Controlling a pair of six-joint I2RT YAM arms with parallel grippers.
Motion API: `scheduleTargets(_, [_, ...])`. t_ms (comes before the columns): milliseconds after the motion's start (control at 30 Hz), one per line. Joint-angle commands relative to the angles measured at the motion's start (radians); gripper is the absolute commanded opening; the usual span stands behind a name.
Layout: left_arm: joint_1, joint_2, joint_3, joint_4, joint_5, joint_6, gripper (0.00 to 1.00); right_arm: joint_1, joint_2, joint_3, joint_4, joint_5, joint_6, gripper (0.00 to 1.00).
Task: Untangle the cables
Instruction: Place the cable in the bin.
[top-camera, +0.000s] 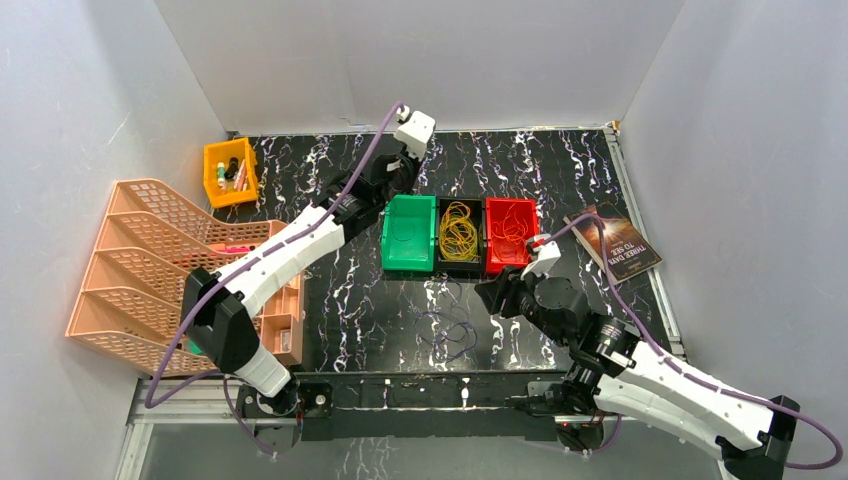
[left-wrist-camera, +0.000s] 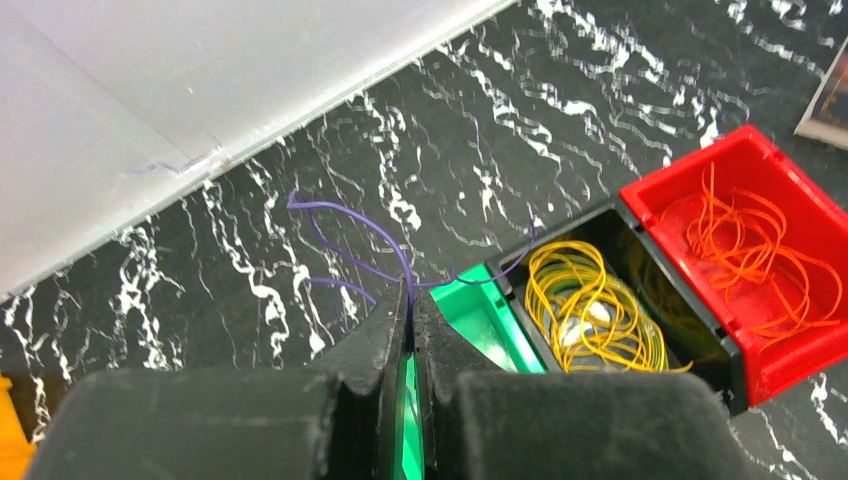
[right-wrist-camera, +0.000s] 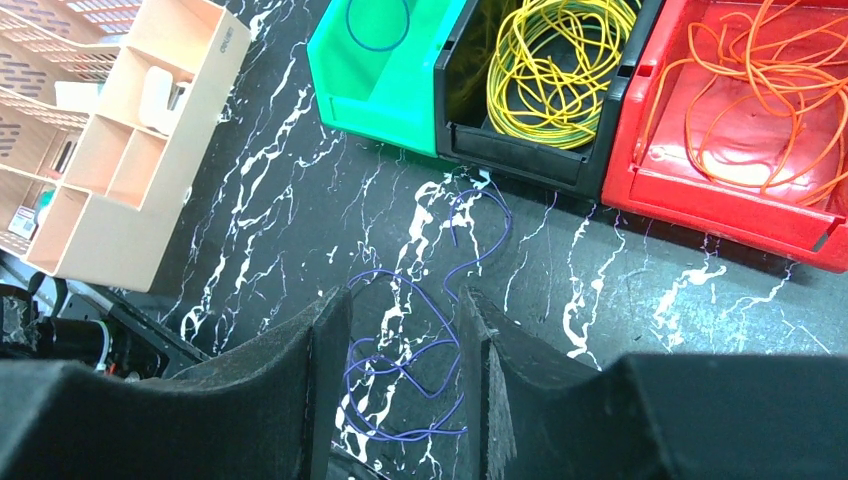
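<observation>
my left gripper (left-wrist-camera: 410, 300) is pinched shut on one purple cable (left-wrist-camera: 345, 250), held over the green bin (left-wrist-camera: 480, 310), i judge to sort it by colour. my right gripper (right-wrist-camera: 403, 305) hangs open above the loose purple cables (right-wrist-camera: 405, 365) on the table (right-wrist-camera: 280, 230), placed to pick next.

Three bins are there: one green bin (top-camera: 389, 240), one black bin (top-camera: 460, 267), one red bin (top-camera: 512, 262). One yellow bunch of cables (top-camera: 460, 232), one orange bunch (top-camera: 511, 226) and one book (top-camera: 622, 240) are seen.

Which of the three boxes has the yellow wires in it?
The black box in the middle. The green box beside it has one purple wire, and the red box has orange wires.
</observation>
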Motion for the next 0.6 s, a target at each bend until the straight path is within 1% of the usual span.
scheduleTargets(0, [0.007, -0.062, -0.058, 0.053, 0.011, -0.027, 0.00, 0.003, 0.005, 0.003, 0.035, 0.014, 0.000, 0.51])
scheduleTargets(167, [0.007, -0.103, -0.087, 0.021, 0.020, -0.047, 0.00, 0.003, 0.012, 0.002, 0.043, 0.012, -0.003, 0.51])
scheduleTargets(400, [0.007, -0.182, -0.123, -0.027, -0.035, -0.017, 0.00, 0.003, 0.027, -0.007, 0.068, -0.001, 0.000, 0.51])
scheduleTargets(567, [0.007, -0.190, -0.170, -0.040, -0.021, -0.020, 0.00, 0.003, 0.058, -0.001, 0.091, -0.018, -0.006, 0.51])
